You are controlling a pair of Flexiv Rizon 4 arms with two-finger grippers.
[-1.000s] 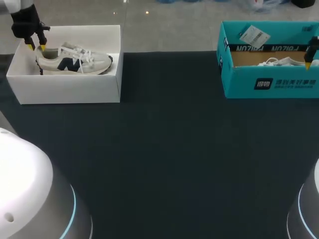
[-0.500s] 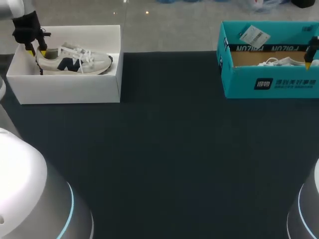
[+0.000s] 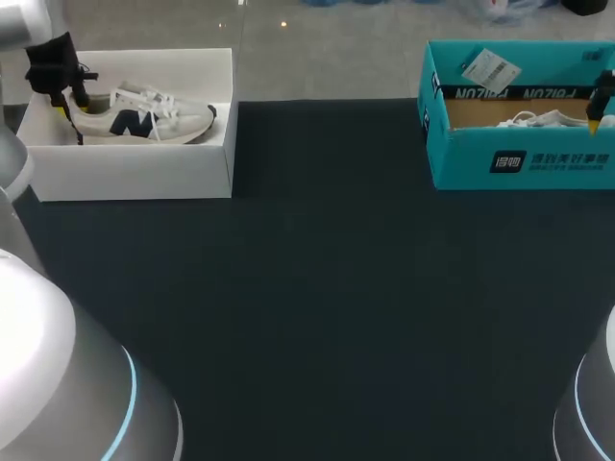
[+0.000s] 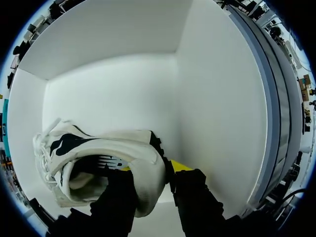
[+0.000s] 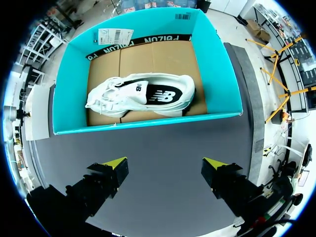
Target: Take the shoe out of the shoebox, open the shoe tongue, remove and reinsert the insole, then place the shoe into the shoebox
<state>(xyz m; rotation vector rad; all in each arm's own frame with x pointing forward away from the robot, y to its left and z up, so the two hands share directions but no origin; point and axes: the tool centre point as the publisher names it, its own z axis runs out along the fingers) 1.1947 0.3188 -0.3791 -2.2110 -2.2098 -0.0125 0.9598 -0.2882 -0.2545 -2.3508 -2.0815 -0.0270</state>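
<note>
Awaiting removal from the ten-o'clock white shoebox, the sneaker is heel-pinched by the left gripper; the right gripper is spread open.

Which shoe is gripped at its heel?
The grey shoe in the white box: the left gripper pinches its heel. The white shoe in the teal box lies untouched.

Left gripper tips mostly hidden by shoe heel; teal box cut by edge; second shoe mostly behind wall; right gripper barely in.
</note>
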